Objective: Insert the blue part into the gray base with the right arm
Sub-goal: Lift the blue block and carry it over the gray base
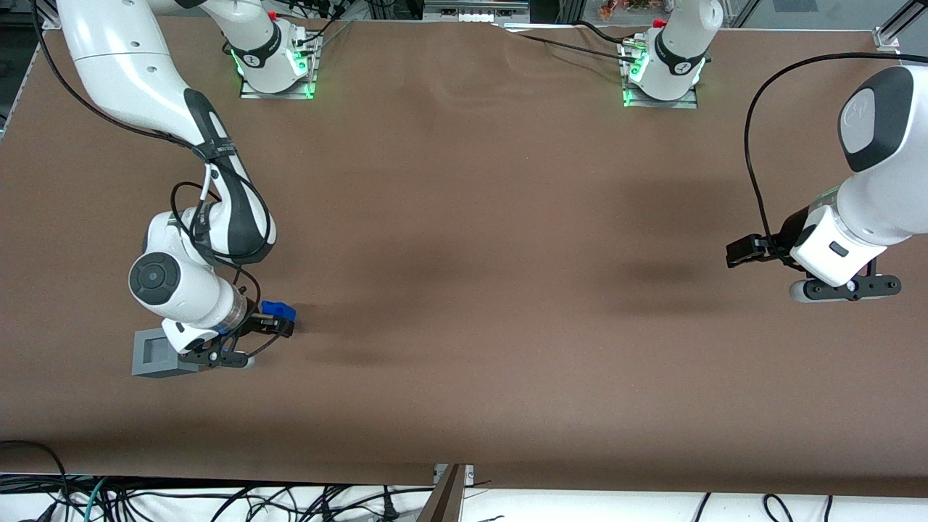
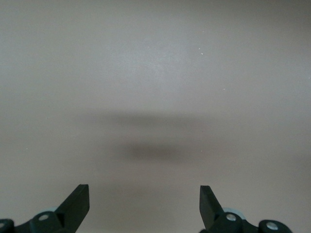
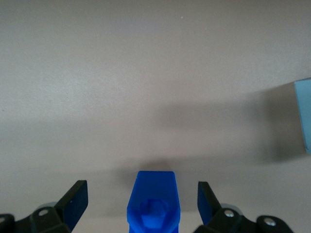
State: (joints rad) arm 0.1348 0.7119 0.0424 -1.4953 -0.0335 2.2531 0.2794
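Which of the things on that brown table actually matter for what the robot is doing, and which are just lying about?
Part of the job:
- blue part, on the table between the open fingers of the right arm's tool
- gray base, beside that tool, its square recess unfilled

Just there:
- brown table cover
- loose cables at the table's near edge

- Wide brown matte table (image 1: 464, 290), bearing two arm pedestals.
- Light-gray plastic cube-like base (image 1: 154, 353) with a square recess, toward the working arm's end.
- Small bright-blue plastic part (image 1: 279, 310) near it, between the open fingers of the black two-finger gripper (image 1: 278, 319).
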